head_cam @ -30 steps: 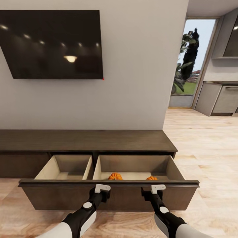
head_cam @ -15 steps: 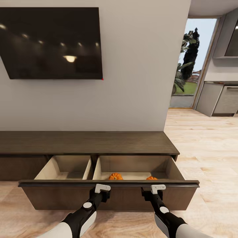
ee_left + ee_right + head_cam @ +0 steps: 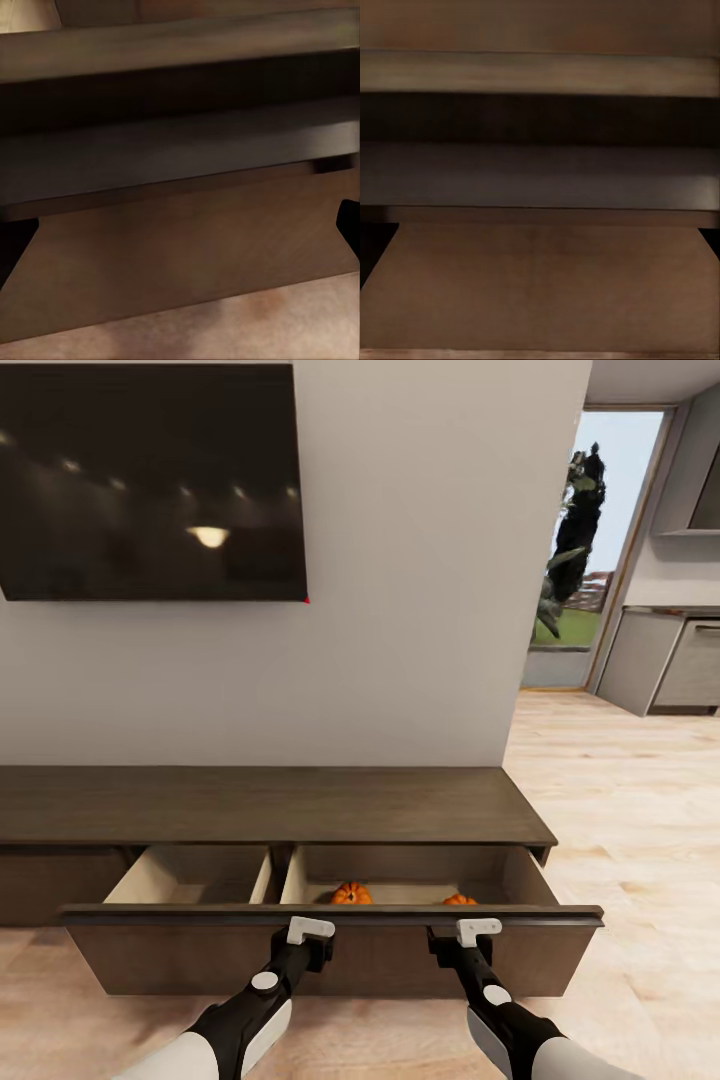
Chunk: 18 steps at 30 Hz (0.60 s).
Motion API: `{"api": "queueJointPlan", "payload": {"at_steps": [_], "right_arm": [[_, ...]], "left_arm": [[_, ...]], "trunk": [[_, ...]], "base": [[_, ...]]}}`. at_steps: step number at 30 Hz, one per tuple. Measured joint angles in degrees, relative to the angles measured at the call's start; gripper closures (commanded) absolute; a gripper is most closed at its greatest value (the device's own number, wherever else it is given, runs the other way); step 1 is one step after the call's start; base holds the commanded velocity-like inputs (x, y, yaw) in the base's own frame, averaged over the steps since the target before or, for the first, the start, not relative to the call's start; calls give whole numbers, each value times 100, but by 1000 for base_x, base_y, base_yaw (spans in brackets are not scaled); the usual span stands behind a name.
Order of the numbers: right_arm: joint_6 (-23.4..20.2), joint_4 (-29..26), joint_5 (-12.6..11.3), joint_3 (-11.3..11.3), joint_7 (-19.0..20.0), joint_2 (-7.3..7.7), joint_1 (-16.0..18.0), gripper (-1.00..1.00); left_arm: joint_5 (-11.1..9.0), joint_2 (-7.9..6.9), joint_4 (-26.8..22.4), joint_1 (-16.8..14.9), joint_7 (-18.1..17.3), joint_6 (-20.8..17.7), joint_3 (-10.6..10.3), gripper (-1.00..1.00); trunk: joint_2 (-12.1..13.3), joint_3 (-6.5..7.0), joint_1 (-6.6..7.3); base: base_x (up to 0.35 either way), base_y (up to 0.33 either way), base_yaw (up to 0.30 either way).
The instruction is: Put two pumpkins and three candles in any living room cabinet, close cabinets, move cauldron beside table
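Two arms: white upper sleeves, black forearms, round white dot on each; left gripper [image 3: 308,930] and right gripper [image 3: 476,929] white-tipped.

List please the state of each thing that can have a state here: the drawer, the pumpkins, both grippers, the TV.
drawer: partly open, two pale compartments showing.
pumpkins and: inside the drawer's right compartment, apart from each other.
left gripper: at the drawer front's top edge; open or shut cannot be told.
right gripper: at the same edge; open or shut cannot be told.
TV: off, dark screen reflecting ceiling lights.
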<state>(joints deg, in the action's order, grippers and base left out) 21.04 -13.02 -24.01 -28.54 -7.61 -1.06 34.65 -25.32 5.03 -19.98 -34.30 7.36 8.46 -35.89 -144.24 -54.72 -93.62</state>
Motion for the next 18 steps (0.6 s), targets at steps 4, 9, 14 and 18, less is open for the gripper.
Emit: {"api": "queueJointPlan", "payload": {"at_steps": [4,9,14,18], "right_arm": [[0,0,0,0,-1,0,0,-100],[0,0,-1,2,-1,0,0,-100],[0,0,-1,2,-1,0,0,-100],[0,0,-1,2,-2,0,0,-100]], "left_arm": [[3,0,0,0,-1,0,0,-100],[3,0,0,0,-1,0,0,-100],[-1,0,-3,0,-3,0,-1,-100],[-4,0,-7,0,-8,0,0,-100]], "trunk": [[0,0,0],[0,0,0],[0,0,-1],[0,0,-1]], "base": [[220,0,0],[200,0,0],[173,0,0],[148,0,0]]}}
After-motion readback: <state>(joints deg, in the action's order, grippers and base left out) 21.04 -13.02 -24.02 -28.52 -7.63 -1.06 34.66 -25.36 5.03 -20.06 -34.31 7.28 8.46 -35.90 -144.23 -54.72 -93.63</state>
